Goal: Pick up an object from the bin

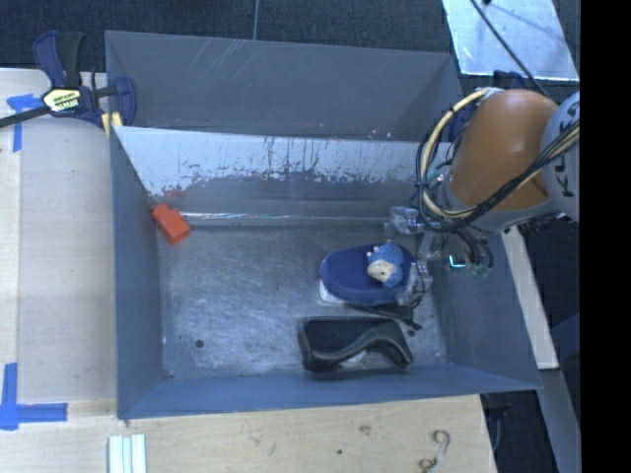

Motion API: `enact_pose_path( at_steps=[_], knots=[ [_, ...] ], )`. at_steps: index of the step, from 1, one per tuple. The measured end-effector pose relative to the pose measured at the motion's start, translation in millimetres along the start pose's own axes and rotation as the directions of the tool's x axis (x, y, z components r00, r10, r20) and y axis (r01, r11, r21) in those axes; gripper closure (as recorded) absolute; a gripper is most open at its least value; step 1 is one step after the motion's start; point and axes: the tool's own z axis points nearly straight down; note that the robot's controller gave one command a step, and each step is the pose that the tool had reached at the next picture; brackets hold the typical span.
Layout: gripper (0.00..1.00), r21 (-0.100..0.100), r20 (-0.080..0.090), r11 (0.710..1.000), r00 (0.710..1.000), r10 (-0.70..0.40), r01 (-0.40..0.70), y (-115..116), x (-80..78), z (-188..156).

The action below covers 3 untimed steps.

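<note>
Jaws: down low in the right part of the bin [286, 175], right at the right-hand edge of a blue rounded thing; dark wrist parts and cables crowd the spot, so I cannot tell whether they are open or closed, or whether they touch it.
Nearest thing: the blue rounded thing [357, 276] lies on the bin floor right of centre, with a small pale yellowish lump [379, 270] on its top near the jaws.
Next out: a black curved thing [355, 343] lies flat just in front of the blue one, near the front wall.
Far side: a small orange block [174, 224] sits well apart, against the back-left corner of the floor.
Arm: the orange cover [503, 151] hangs over the bin's right wall, looped with cables.
Done so far: the approach looks made, with the jaws already at floor level beside the blue thing.
Left to do: by my reading, everything rests on the floor, so a firm grip and the lift out remain.
</note>
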Motion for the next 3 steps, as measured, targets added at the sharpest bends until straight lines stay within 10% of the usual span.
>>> enact_pose_path(
  at_steps=[1, 2, 3],
  knots=[
    [0.00, 0.000, 0.009, 0.954, 0.954, 0.300, -0.300, 18.3, -6.4, 58.1],
    [1.00, 0.000, 0.014, 0.954, 0.954, 0.299, -0.299, 17.8, -8.3, 55.0],
    [1.00, 0.003, 0.014, 1.000, 1.000, -0.021, 0.021, -4.1, -3.1, -103.4]
  ],
)
